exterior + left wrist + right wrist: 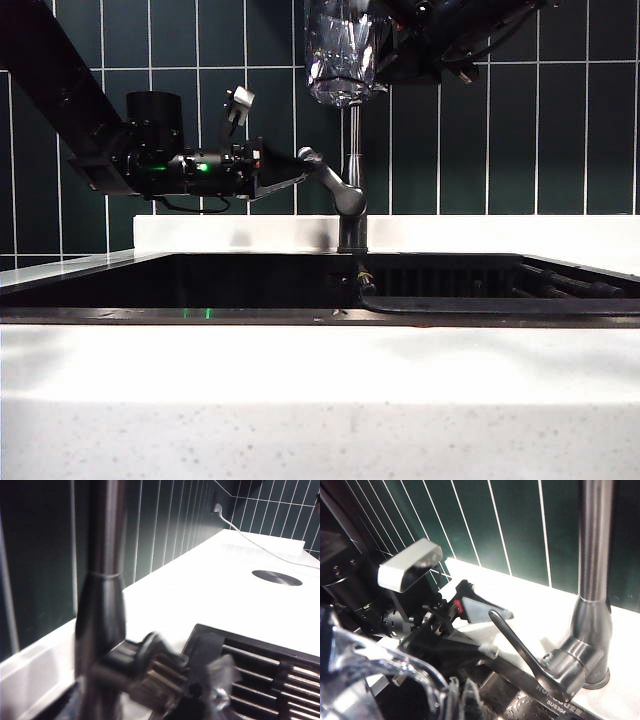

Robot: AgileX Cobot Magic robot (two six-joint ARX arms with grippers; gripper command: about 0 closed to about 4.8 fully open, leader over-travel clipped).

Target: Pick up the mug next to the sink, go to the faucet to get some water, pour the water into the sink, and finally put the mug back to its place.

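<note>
While the mug (343,50) hangs high against the dark green tiled wall (560,140), just above the faucet's vertical pipe, it shows as a clear, colourless glass with faceted sides that catch pale highlights; its upper part is cut off by the frame edge. The right gripper (385,45) holds it from the right of the exterior view, jaws closed on the glass, and in the right wrist view the mug's curved transparent wall (380,665) fills the near foreground. The faucet (351,195) is a slim dark-grey metal tap standing on the white counter (320,380) at the back rim of the sink (200,285), a wide black basin with a ribbed drainer section (265,675) to one side. Its angled lever handle (520,650), rounded at the end, slants up and away from the base of the pipe. The left gripper (290,168) lies level at the lever's tip; in the right wrist view its jaws stand parted, one on either side of the lever's end (495,615), not clamped on it. A white cable (260,545) trails across the counter beyond the drainer, near a round dark opening (276,577).
</note>
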